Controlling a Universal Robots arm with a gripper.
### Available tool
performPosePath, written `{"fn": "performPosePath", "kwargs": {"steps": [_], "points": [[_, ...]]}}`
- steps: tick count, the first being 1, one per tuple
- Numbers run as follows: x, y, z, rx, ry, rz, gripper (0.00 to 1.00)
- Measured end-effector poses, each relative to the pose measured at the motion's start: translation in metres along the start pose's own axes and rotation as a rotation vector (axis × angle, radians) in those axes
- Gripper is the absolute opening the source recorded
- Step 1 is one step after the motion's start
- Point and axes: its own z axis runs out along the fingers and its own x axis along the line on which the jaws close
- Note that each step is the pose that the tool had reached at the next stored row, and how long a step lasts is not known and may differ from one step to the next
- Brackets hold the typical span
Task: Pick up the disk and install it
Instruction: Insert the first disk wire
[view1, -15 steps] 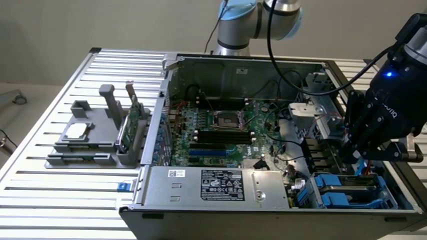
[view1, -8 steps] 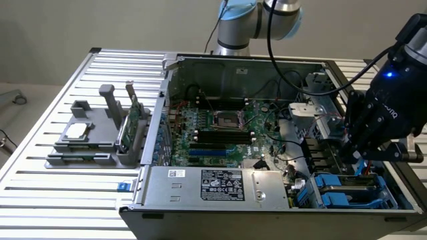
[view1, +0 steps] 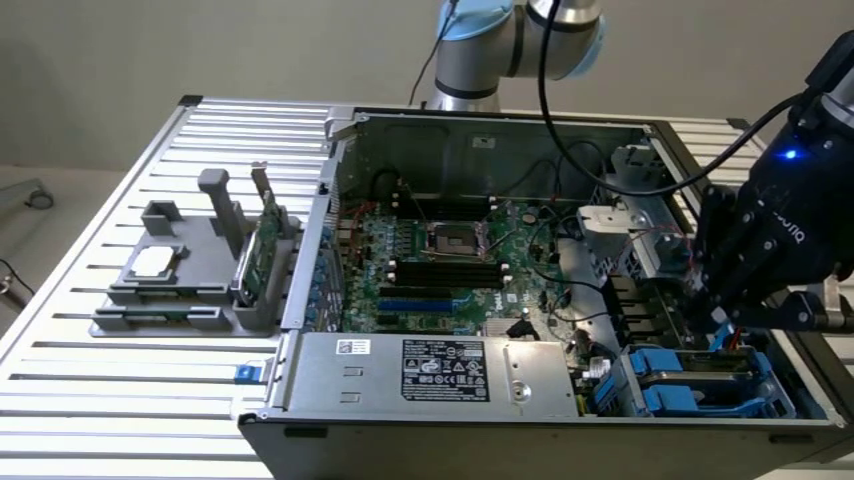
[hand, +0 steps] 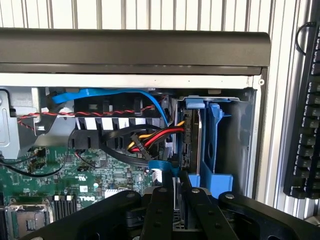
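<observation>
The disk (hand: 193, 131) stands on edge in the drive bay at the corner of the open computer case (view1: 441, 440), with its blue carrier rails (hand: 214, 142) around it. My gripper (hand: 177, 210) is beside the bay, its two black fingers (hand: 159, 215) close together on a blue cable's end. In the exterior view, the gripper (view1: 722, 335) hangs behind the blue bay (view1: 701, 385) at the exterior view's right, near the case's front wall. The lower part of the disk is hidden inside the bay.
Red, yellow and black cables (hand: 150, 140) and a blue cable (hand: 100, 94) run beside the bay. The motherboard (view1: 441, 260) and power supply (view1: 434, 370) lie in the case. A grey holder (view1: 200, 270) with a chip and a green card stands at the exterior view's left. A keyboard (hand: 305, 125) lies outside the case.
</observation>
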Motion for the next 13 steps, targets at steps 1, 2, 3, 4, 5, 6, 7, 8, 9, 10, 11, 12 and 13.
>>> {"fn": "performPosePath", "kwargs": {"steps": [1,2,3,4,5,6,7,8,9,10,11,12,13], "points": [[-0.0009,0.0000,0.0003,0.0003,0.0001,0.000,0.16],[-0.0016,0.0001,0.0006,0.0004,0.0001,0.000,0.16],[-0.0022,0.0002,0.0011,0.0004,0.0003,0.000,0.16],[-0.0027,0.0003,0.0017,0.0005,0.0005,0.000,0.16],[-0.0032,0.0003,0.0024,0.0005,0.0010,0.000,0.16],[-0.0036,0.0004,0.0032,0.0005,0.0013,0.000,0.16],[-0.0040,0.0004,0.0039,0.0006,0.0015,0.000,0.16],[-0.0043,0.0005,0.0045,0.0005,0.0014,0.000,0.16],[-0.0045,0.0005,0.0052,0.0006,0.0014,0.000,0.16],[-0.0046,0.0007,0.0059,0.0006,0.0016,0.000,0.16],[-0.0048,0.0009,0.0064,0.0008,0.0016,0.000,0.16],[-0.0049,0.0011,0.0068,0.0010,0.0016,0.000,0.16],[-0.0050,0.0014,0.0073,0.0012,0.0016,0.000,0.16]]}}
